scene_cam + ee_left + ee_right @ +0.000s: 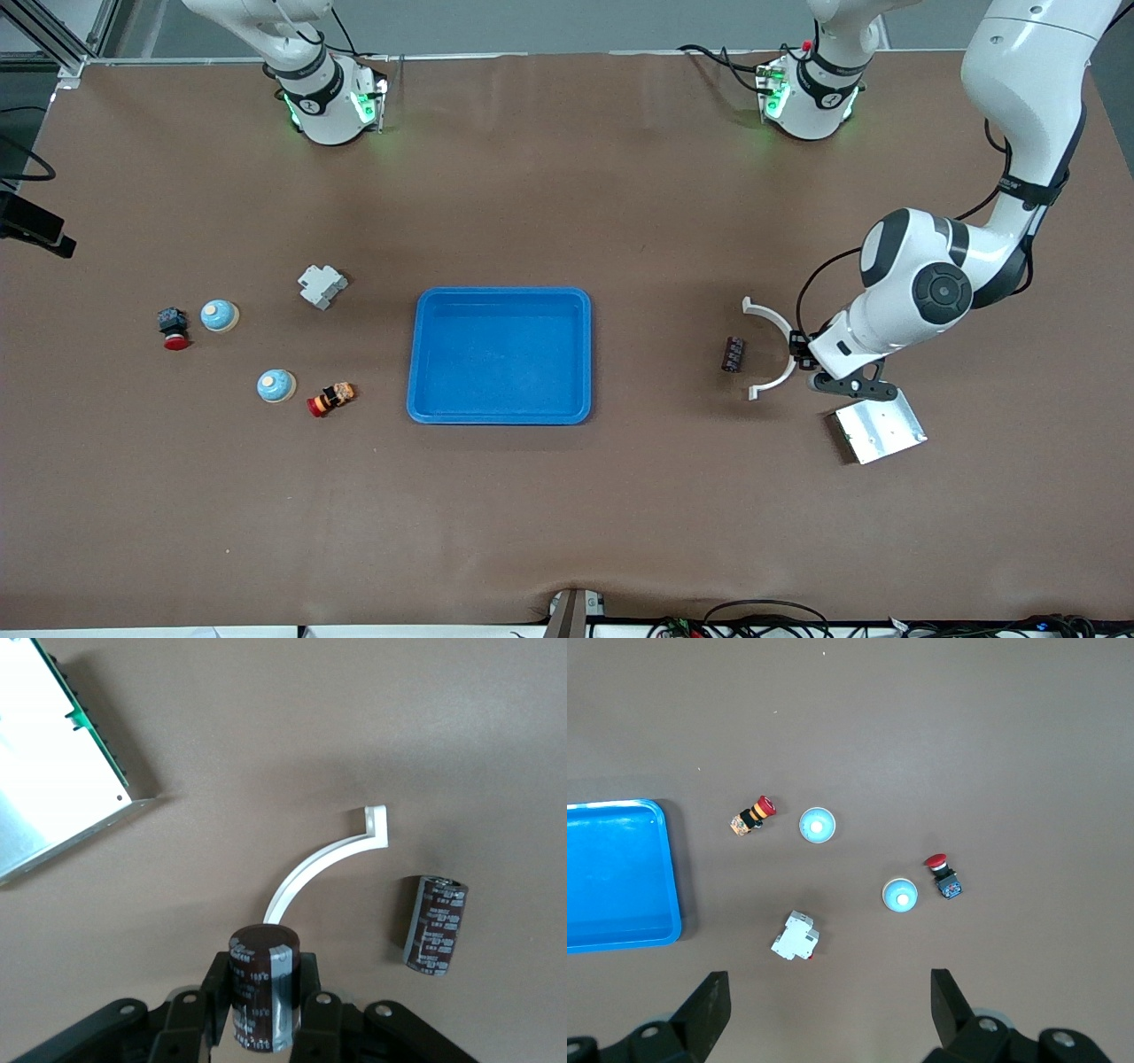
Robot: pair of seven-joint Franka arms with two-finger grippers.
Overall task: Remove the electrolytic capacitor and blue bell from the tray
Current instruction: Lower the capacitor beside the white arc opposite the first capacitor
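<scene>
My left gripper (263, 992) is shut on a dark brown capacitor (262, 979), held upright a little above the table, over a white curved strip (328, 859). In the front view this gripper (811, 361) hangs toward the left arm's end of the table. A second capacitor (733, 354) lies flat on the table beside the strip (778, 347). Two light blue bells (219, 315) (276, 385) stand toward the right arm's end. My right gripper (830, 992) is open and empty, high over that end, looking down on both bells (817, 825) (900, 895).
A blue tray (500, 416) lies mid-table. A metal plate (877, 428) lies under the left hand. Near the bells are a white breaker (321, 286) and two red push buttons (174, 328) (331, 399).
</scene>
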